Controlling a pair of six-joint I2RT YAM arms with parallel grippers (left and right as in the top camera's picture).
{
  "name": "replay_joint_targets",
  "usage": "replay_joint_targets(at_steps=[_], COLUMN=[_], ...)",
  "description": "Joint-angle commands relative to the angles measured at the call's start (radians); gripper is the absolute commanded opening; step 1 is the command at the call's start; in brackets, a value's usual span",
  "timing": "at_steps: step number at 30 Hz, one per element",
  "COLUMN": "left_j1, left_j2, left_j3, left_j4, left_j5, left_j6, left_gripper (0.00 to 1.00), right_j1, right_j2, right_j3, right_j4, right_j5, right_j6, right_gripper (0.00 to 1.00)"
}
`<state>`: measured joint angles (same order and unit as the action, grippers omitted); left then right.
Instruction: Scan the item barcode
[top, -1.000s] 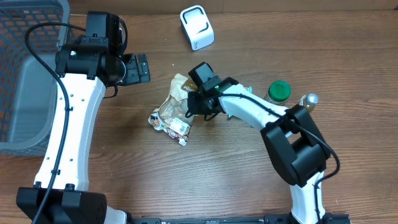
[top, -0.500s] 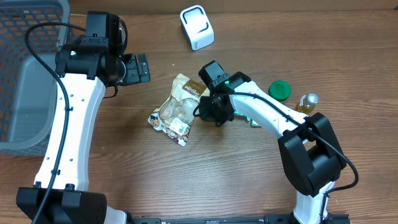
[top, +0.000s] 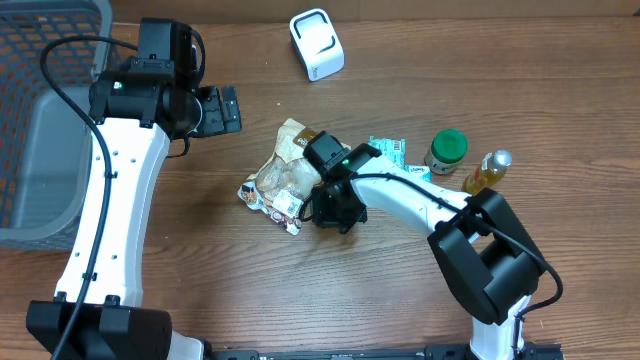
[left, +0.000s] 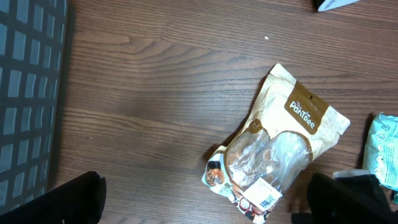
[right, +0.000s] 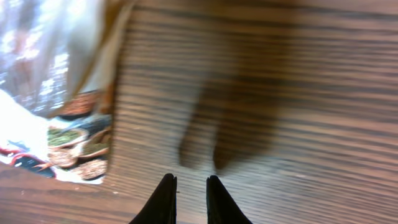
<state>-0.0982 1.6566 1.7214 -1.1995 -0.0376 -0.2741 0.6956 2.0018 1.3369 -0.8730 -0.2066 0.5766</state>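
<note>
Right gripper (right: 188, 182), jaws nearly closed and empty, beside the snack bag (top: 280, 175) edge; it should open before pinching that edge, keeping the barcode label (left: 268, 200) uncovered

The snack pouch (top: 283, 178) lies flat and face up on the desk (top: 400, 300) — tan kraft paper with a clear window and a printed band at its lower end. A white barcode label (left: 268, 200) sits there. That lower corner is just beside the right fingers (right: 165, 200), not touching them. The white boxy scanner (top: 316, 43) stands well apart — beyond the pouch's top end.
</note>
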Motion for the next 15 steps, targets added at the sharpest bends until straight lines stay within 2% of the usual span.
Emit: replay_joint_targets(at_steps=[1, 15], left_j1=[-0.005, -0.005], left_j2=[0.008, 0.008], left_j3=[0.0, 0.0], left_j4=[0.0, 0.0], left_j5=[0.005, 0.005], left_j6=[0.008, 0.008], left_gripper=[0.99, 0.99], right_j1=[0.026, 0.057], right_j2=[-0.012, -0.012], right_j3=[-0.003, -0.003], right_j4=[0.031, 0.079], right_j5=[-0.014, -0.023], right_j6=[0.004, 0.003], right_gripper=[0.18, 0.24])
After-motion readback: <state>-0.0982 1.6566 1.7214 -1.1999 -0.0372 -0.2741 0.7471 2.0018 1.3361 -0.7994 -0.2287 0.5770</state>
